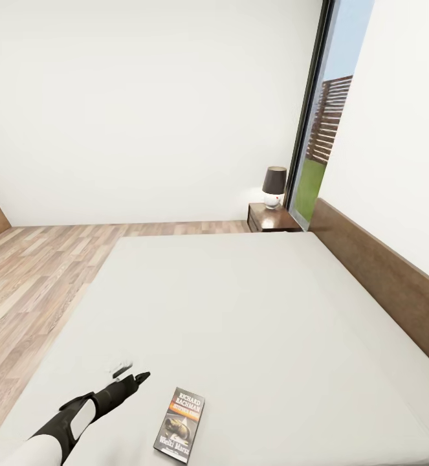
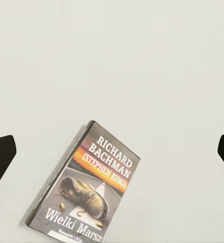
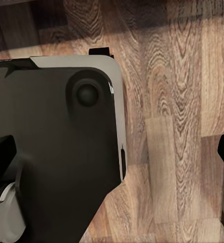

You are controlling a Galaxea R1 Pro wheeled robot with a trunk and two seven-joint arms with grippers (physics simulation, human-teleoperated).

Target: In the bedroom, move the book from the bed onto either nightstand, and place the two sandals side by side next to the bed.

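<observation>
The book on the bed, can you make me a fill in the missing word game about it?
1. The book lies flat on the ___.
2. The left end effector, fingers spread, hovers near it without ___ it.
3. On the nightstand by the window stands a ___.
4. The biggest white word on the cover's top line is ___.

Missing words: bed; touching; lamp; RICHARD

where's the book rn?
Head view: the small dark paperback with an orange band lies flat on the light-grey mattress near its front edge, just right of the left end effector.
</observation>
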